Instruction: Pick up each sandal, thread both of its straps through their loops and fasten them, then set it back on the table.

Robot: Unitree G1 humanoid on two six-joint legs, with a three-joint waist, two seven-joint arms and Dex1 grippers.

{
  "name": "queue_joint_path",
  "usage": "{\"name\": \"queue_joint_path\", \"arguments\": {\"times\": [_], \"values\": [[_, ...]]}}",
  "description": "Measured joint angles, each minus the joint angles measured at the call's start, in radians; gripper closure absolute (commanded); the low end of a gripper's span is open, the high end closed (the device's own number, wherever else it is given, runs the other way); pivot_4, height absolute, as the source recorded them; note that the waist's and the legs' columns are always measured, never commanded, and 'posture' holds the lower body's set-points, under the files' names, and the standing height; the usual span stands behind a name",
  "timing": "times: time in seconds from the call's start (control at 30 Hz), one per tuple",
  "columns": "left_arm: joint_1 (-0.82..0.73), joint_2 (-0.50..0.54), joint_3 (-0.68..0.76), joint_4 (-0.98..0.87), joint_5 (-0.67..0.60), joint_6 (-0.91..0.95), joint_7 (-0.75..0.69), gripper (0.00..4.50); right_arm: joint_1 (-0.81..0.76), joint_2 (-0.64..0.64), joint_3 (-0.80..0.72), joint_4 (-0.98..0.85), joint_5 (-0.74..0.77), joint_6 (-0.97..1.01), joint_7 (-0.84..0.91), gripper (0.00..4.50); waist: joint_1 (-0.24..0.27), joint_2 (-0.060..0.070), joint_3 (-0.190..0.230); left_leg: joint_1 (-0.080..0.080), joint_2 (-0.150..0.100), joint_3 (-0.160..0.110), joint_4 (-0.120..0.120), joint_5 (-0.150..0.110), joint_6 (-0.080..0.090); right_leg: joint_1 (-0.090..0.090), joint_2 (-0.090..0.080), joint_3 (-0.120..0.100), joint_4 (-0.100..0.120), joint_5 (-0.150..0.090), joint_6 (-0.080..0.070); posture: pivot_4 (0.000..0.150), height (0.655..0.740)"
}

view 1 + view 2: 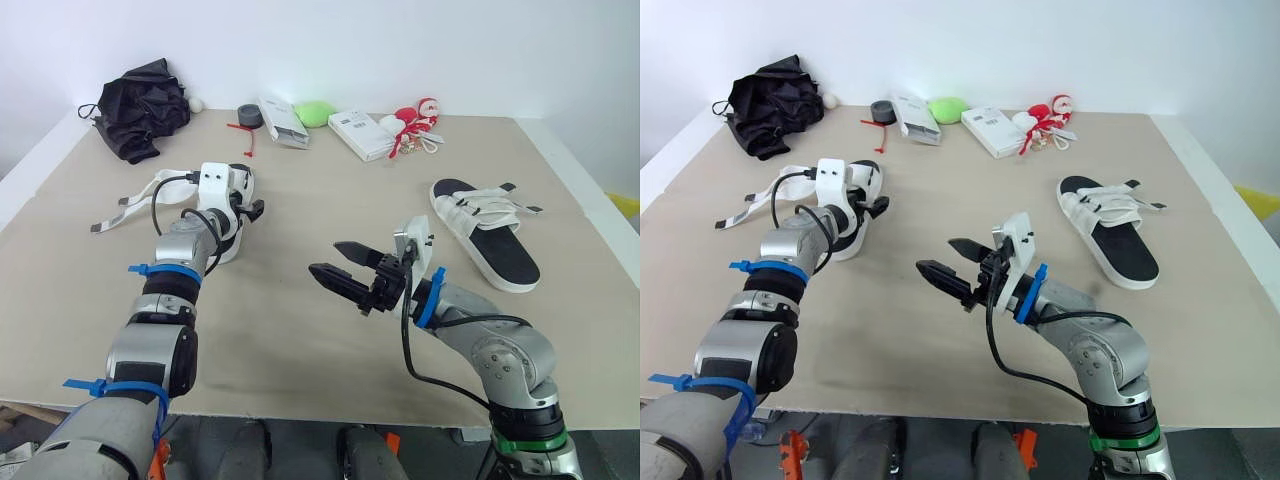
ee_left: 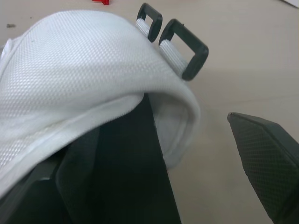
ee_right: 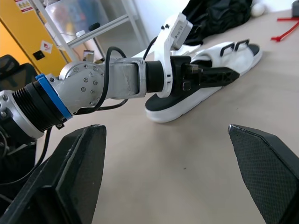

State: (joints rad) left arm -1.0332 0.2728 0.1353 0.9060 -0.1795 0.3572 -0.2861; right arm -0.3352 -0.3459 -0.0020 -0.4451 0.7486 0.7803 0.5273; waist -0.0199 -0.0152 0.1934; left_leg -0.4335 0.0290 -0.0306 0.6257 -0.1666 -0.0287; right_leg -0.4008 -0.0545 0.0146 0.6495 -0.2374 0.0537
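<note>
Grasp step: left gripper (image 1: 248,207) straddles white flap (image 2: 93,70) of sandal (image 3: 187,107) at left of table (image 1: 300,375), jaws apart. Close beside the 2 loops (image 2: 184,51), then lift level. Right gripper (image 1: 325,257) gapes wide mid-table.

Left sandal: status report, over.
Left gripper open, jaws astride upper of left sandal, straps unfastened, still on table. Right gripper open, empty. Right sandal well aside.

We see a beige flat worktop (image 1: 300,340). At 11 o'clock lies a crumpled black fabric bundle (image 1: 140,105). Along 12 o'clock sit a grey tape roll (image 1: 250,116), a white oblong carton (image 1: 283,122), a green soft lump (image 1: 314,113) and a red-and-white trinket bundle (image 1: 415,122). A white-strapped black-soled sandal (image 1: 485,232) lies at 2 o'clock, and a matching white-soled sandal (image 3: 182,108) at 10 o'clock.
</note>
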Motion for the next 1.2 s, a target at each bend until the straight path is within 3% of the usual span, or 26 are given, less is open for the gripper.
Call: {"name": "queue_joint_path", "arguments": {"times": [0.17, 0.27, 0.33, 0.37, 0.47, 0.7, 0.83, 0.97, 1.07, 1.2], "values": [[-0.075, -0.016, 0.032, 0.159, 0.007, -0.094, 0.055, 1.38, -0.011, 0.007, 0.008, 0.019, -0.022, -0.025, 0.000, 0.00, 0.000, 0.000, 0.000, 0.000, 0.000, 0.000, 0.000, 0.001, 0.000, 0.000, 0.000, 0.000, 0.000, 0.001, 0.000, 0.150, 0.7400], [-0.117, -0.035, 0.043, 0.245, 0.015, -0.159, 0.082, 2.80, -0.018, 0.013, 0.026, 0.040, -0.041, -0.039, 0.002, 0.00, 0.002, 0.000, 0.000, -0.003, 0.000, 0.000, 0.000, 0.001, 0.000, -0.003, 0.000, 0.000, 0.000, 0.001, 0.001, 0.150, 0.7400], [-0.120, -0.043, 0.054, 0.257, 0.014, -0.175, 0.083, 3.10, -0.018, 0.012, 0.026, 0.040, -0.045, -0.039, 0.006, 0.00, 0.001, 0.000, 0.000, -0.004, -0.001, 0.000, 0.000, 0.001, 0.000, -0.003, 0.000, 0.000, 0.000, 0.001, 0.001, 0.150, 0.7400], [-0.124, -0.050, 0.062, 0.265, 0.014, -0.188, 0.082, 3.61, -0.018, 0.012, 0.026, 0.040, -0.046, -0.041, 0.010, 0.00, 0.002, 0.000, 0.000, -0.004, -0.001, 0.000, 0.000, 0.001, 0.000, -0.003, -0.001, 0.000, 0.000, 0.000, 0.001, 0.150, 0.7400], [-0.129, -0.057, 0.073, 0.278, 0.013, -0.201, 0.080, 4.46, -0.017, 0.008, 0.025, 0.040, -0.046, -0.041, 0.015, 0.00, 0.002, 0.000, 0.000, -0.004, -0.001, 0.000, 0.000, 0.001, 0.000, -0.003, -0.001, 0.000, 0.000, 0.001, 0.001, 0.150, 0.7400], [-0.128, -0.058, 0.079, 0.281, 0.016, -0.208, 0.060, 4.46, -0.014, -0.010, 0.019, 0.040, -0.041, -0.035, 0.018, 0.00, 0.002, 0.000, 0.000, -0.004, -0.001, 0.000, 0.000, 0.002, -0.002, -0.003, -0.001, 0.000, 0.000, 0.001, 0.001, 0.150, 0.7400], [-0.088, -0.067, 0.059, 0.230, 0.014, -0.212, -0.086, 4.46, -0.011, -0.035, -0.013, 0.040, -0.014, -0.020, 0.022, 0.00, 0.003, 0.000, 0.000, -0.004, -0.001, 0.000, 0.000, 0.002, -0.002, -0.003, -0.001, 0.000, 0.000, 0.001, 0.001, 0.150, 0.7400], [0.100, -0.062, -0.090, -0.077, 0.006, -0.243, -0.440, 4.46, 0.008, -0.109, -0.056, 0.039, 0.028, 0.001, 0.068, 0.00, 0.001, 0.000, 0.000, -0.005, -0.001, 0.002, -0.002, 0.002, -0.003, -0.005, -0.002, 0.002, -0.001, 0.005, -0.006, 0.150, 0.7400], [0.314, 0.036, -0.269, -0.435, -0.029, -0.270, -0.813, 4.46, 0.037, -0.204, -0.125, 0.055, 0.046, 0.009, 0.121, 0.00, -0.005, 0.000, 0.000, -0.005, -0.001, 0.003, -0.005, 0.002, -0.003, -0.006, -0.002, 0.004, -0.001, 0.005, -0.006, 0.150, 0.7400], [0.421, 0.165, -0.390, -0.639, -0.046, -0.268, -1.063, 4.50, 0.066, -0.288, -0.183, 0.064, 0.079, 0.009, 0.210, 1.33, -0.007, 0.000, 0.000, -0.003, 0.002, 0.002, -0.004, 0.002, -0.002, -0.006, 0.003, 0.004, 0.001, 0.005, -0.010, 0.150, 0.7400]]}}
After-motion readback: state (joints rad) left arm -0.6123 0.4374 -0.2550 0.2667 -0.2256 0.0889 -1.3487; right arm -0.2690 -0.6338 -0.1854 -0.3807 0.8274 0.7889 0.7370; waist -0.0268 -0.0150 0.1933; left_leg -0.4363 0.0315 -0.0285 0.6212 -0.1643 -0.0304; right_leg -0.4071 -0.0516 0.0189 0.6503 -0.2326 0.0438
